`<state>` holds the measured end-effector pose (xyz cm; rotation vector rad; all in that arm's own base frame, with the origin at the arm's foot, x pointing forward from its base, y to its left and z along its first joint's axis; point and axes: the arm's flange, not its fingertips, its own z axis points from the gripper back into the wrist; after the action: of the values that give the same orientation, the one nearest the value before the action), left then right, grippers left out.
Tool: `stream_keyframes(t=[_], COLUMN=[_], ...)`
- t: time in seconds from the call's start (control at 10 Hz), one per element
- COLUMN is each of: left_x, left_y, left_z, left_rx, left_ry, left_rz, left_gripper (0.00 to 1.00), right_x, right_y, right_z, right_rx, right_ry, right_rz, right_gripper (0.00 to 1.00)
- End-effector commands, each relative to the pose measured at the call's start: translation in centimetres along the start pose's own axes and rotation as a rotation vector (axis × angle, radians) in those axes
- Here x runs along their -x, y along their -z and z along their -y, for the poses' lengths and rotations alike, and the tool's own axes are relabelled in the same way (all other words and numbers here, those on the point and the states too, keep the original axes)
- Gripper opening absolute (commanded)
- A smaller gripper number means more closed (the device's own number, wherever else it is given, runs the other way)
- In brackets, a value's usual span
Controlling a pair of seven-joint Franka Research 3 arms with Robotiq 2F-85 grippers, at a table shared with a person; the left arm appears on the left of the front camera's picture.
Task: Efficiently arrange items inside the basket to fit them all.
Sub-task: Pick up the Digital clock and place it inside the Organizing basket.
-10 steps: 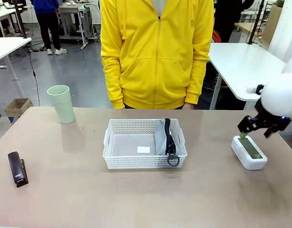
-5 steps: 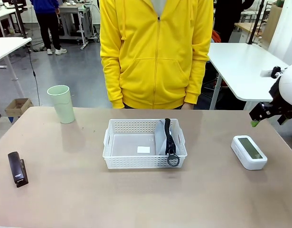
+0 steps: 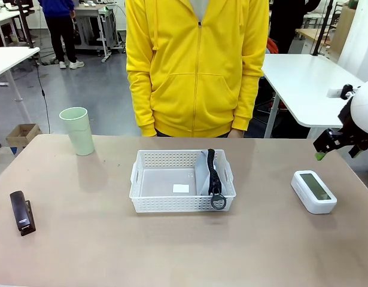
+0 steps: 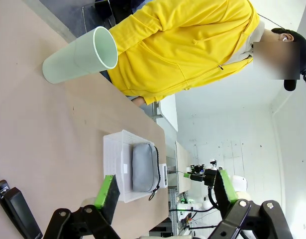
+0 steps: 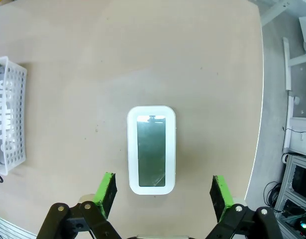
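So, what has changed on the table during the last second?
The right claw, open, rose up and to the right, away from the white device, which kept its place. The basket with the pouch, the stapler and the cup stayed as they were.

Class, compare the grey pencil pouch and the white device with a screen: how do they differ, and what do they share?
The pouch is inside the basket; the device sits on the table outside it. The pouch stands on edge against the basket's right wall; the device lies flat, screen up. The pouch is grey with a black zipper; the device is white and boxy. Both are oblong and untouched.
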<state>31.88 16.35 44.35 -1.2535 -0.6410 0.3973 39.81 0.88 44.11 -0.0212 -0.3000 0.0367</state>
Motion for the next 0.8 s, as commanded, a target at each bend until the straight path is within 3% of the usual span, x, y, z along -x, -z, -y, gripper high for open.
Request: stream_keyframes(t=[0.0,0.4,0.7], left_x=[0.2,0.2,0.2], left_y=[-0.2,-0.2,-0.2], left_z=[-0.1,-0.1,-0.1], left_rx=[0.007,0.007,0.007], left_ry=[0.016,0.016,0.016], left_rz=[-0.008,-0.008,-0.008], left_gripper=[1.00,1.00,1.00], right_x=[0.0,0.3,0.2], right_y=[1.0,5.3,7.7], right_z=[-0.5,-2.5,-3.4], right_rx=[0.004,-0.030,0.029], right_ry=[-0.018,-0.082,-0.088], right_rz=[-0.036,-0.151,-0.205], right_gripper=[1.00,1.00,1.00])
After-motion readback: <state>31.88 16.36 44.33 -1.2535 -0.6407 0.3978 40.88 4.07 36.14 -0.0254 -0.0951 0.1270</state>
